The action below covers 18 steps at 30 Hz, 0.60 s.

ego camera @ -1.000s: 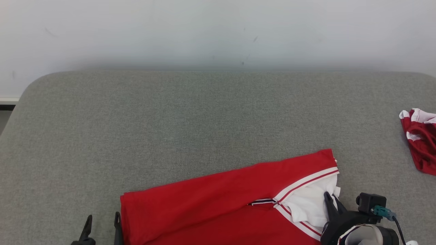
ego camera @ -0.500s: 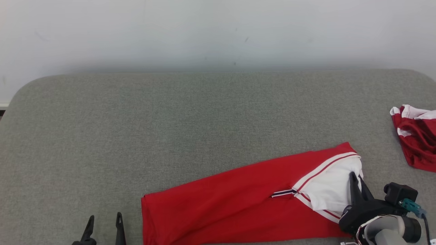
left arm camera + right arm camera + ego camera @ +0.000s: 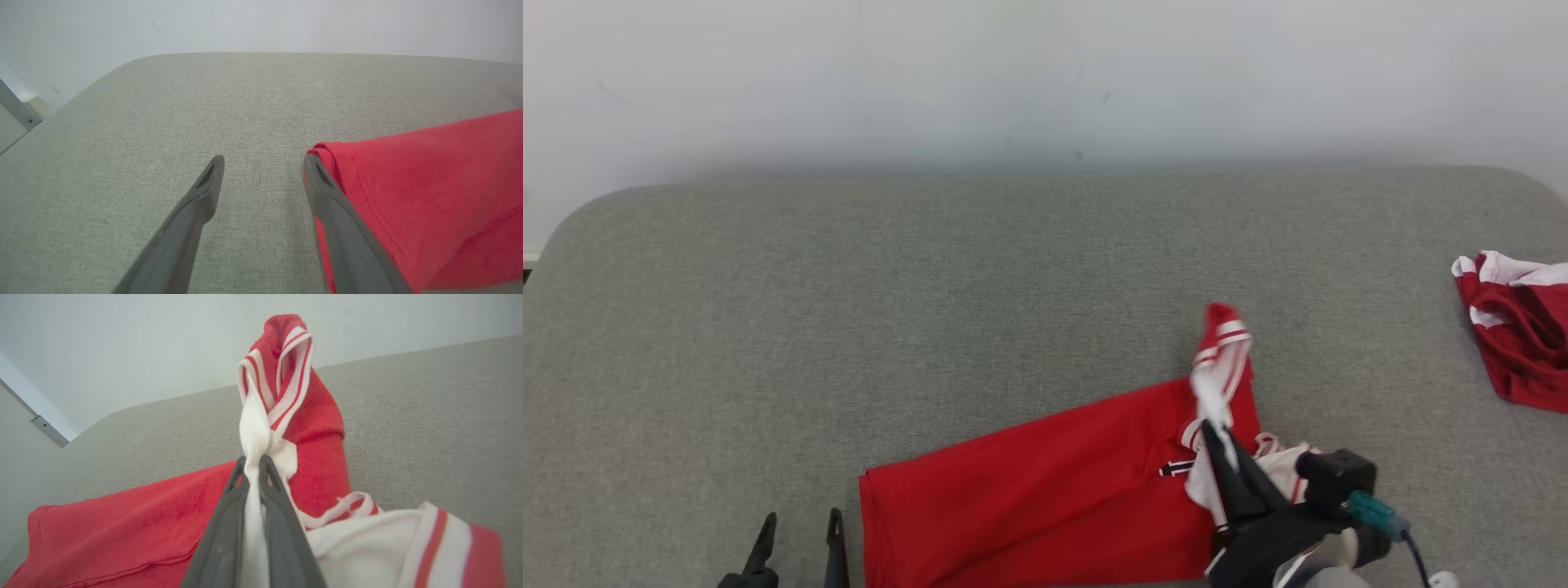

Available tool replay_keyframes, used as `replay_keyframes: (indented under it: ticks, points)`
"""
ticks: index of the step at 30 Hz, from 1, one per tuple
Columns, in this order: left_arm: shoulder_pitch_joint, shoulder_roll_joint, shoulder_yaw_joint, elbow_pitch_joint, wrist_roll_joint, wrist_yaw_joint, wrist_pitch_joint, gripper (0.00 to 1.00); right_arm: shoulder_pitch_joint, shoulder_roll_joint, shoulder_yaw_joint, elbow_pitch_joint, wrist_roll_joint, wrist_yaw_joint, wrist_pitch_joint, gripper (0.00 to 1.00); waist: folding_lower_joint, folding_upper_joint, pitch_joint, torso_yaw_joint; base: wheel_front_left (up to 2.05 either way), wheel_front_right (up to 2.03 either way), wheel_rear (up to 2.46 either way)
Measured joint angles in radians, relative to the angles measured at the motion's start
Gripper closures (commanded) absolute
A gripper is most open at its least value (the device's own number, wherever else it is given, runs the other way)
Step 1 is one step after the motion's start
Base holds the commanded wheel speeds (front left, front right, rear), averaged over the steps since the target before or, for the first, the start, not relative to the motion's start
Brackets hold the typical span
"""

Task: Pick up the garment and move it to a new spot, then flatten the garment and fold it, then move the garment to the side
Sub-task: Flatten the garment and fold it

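The red garment (image 3: 1029, 490) lies as a long folded band on the near part of the grey fabric-covered desk (image 3: 931, 286). Its long axis runs slantwise across the desk, from a squared red end by the desk's near edge to a white, stripe-trimmed end farther in and toward the desk's right side.

The right gripper (image 3: 1214, 431) is pinched tight on the white cloth at that trimmed end and holds it off the desk. The striped cuff (image 3: 282, 355) stands above the fingertips and points at the desk's far edge, and the rest of the band trails flat toward the desk's left side.

The left gripper (image 3: 800, 521) stands spread wide and empty by the desk's near edge, fingers pointing at the far edge. In the left wrist view its one finger (image 3: 327, 196) sits just beside the band's red corner, perhaps brushing it.

Each arm is thus nearest its own end of the band, and a fold probably means carrying the raised end along that axis toward the low one. A second, crumpled red-and-white garment (image 3: 1515, 327) lies well apart at the desk's right edge.
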Motion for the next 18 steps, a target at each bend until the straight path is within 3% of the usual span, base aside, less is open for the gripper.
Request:
replay_keyframes:
  ticks: [9,18]
  points:
    - [-0.013,0.0,-0.062,0.008,0.002,-0.016,0.0,0.0,-0.01,0.016,0.232,-0.049,0.088,0.0,0.063,1.0,-0.0001,0.0,0.002,0.063,0.0,0.0,0.0]
    - [-0.022,0.0,-0.118,0.015,0.002,-0.013,0.0,0.0,-0.11,0.058,0.419,0.007,0.139,0.0,0.097,1.0,-0.0001,-0.0001,0.003,0.144,0.0,0.0,0.0]
